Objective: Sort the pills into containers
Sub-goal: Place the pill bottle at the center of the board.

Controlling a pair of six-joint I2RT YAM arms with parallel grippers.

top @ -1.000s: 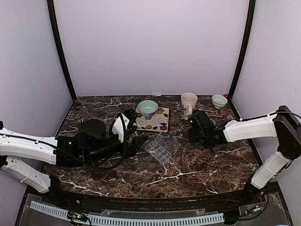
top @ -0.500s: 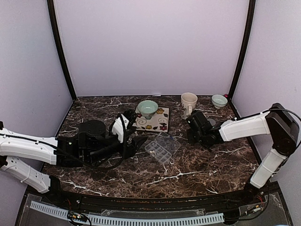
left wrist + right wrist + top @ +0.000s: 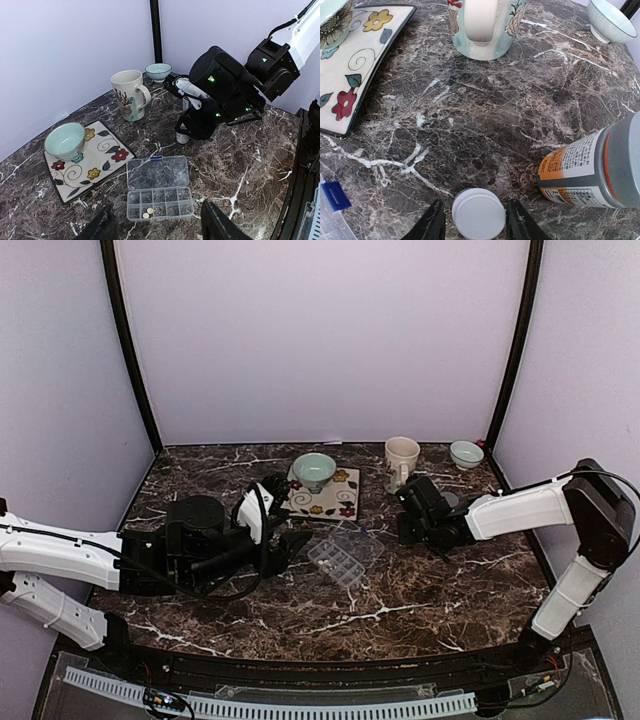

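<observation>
While the left arm is held well above the left side of the marble table point(image 3: 400, 610), the left gripper point(image 3: 159, 227) is held just short of the pill box point(image 3: 159, 192), its fingers spread wide and nothing between them. The clear box is seen with its lid laid flat behind it, near the table's middle. A few pills point(image 3: 148, 214) are found in the near row of compartments, towards its left end. Behind and left of the box, a flowered plate point(image 3: 107, 160) is set, with a pale green bowl point(image 3: 64, 141) on it. A mug point(image 3: 127, 95) is placed further right. The right gripper point(image 3: 476, 222) is lowered over the small white bottle point(image 3: 183, 136); its fingers are parted on either side of the cap, though whether they press on it cannot be told. An orange bottle point(image 3: 590, 170) is seen just beside it.
</observation>
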